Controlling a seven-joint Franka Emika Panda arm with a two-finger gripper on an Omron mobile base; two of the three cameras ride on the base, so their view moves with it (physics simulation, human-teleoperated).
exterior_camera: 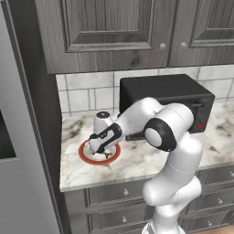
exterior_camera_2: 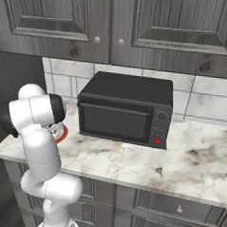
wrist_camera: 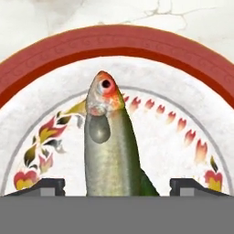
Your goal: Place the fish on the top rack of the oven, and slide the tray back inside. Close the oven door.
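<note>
Your hand [exterior_camera: 101, 147] was down low over the red-rimmed plate [exterior_camera: 84, 154] at the left end of the marble counter [exterior_camera: 137, 160], right beside the black countertop box [exterior_camera_2: 126, 106]. Through the hand camera, the fish [wrist_camera: 109, 146] lay on the plate's white centre, its head with the orange patch and dark eye pointing away from you, body running down between your two fingertips [wrist_camera: 45, 186]. Those tips stood wide apart, one on each side of the fish with plate showing between, nothing gripped. You had painted flowers and a ring of small red marks on the plate, but no lettering. The box showed a dark glass front, a round knob and a red dot at its right edge; if there was any writing there, it was too small to read.
</note>
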